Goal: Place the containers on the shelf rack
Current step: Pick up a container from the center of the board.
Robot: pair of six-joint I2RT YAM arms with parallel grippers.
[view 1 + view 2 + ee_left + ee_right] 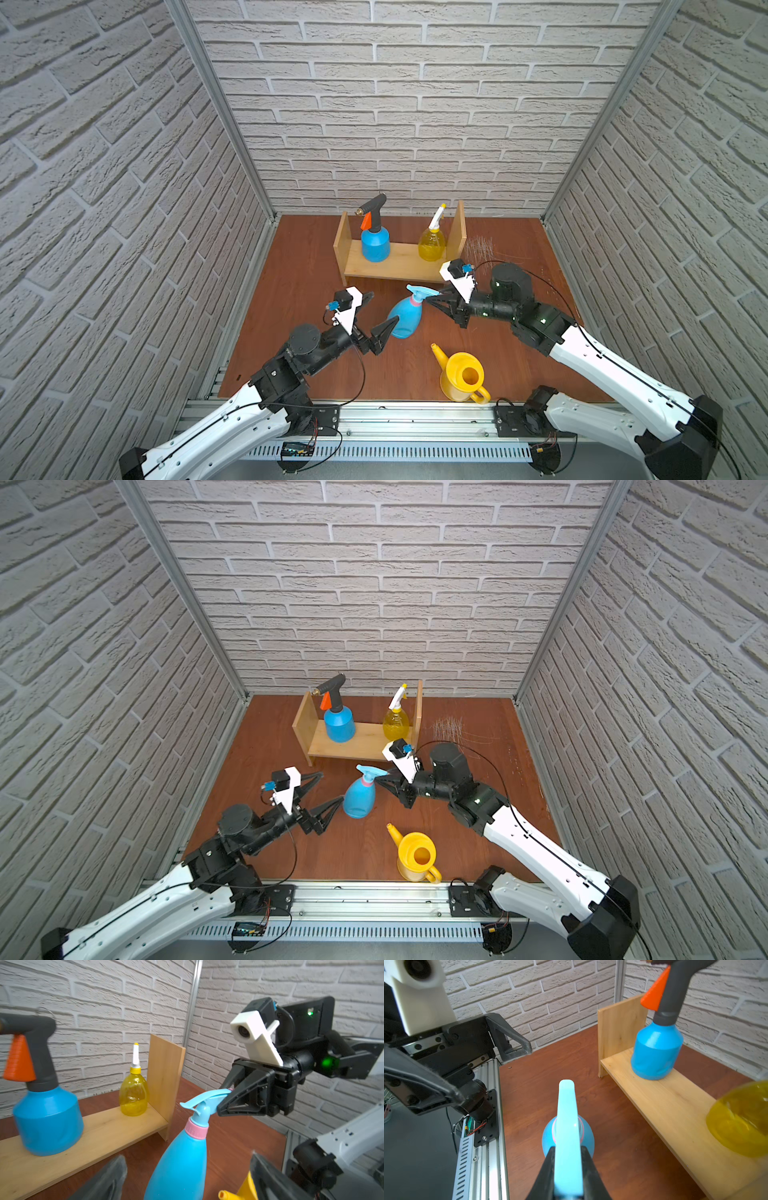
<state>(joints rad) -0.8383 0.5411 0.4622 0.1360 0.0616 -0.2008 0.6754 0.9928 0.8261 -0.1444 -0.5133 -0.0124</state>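
The right tool is clamping together on the flat trigger head of the slim light-blue spray bottle, which is held tilted in the air just in front of the shelf rack, not on its board. The left tool is hanging with its jaws wide apart on the bottle's other side. Its nearer finger is sitting just beside the bottle's body, and I cannot tell whether it is touching.

On the rack's board the blue pressure sprayer is standing towards the left upright panel. The translucent yellow spray bottle is standing just beside the right one, with bare board showing between the two. The yellow watering can is sitting on the counter well in front of the rack, farther out than the clamped bottle.

I am counting four containers, two on the rack and two off it, plus one rack and two tools.
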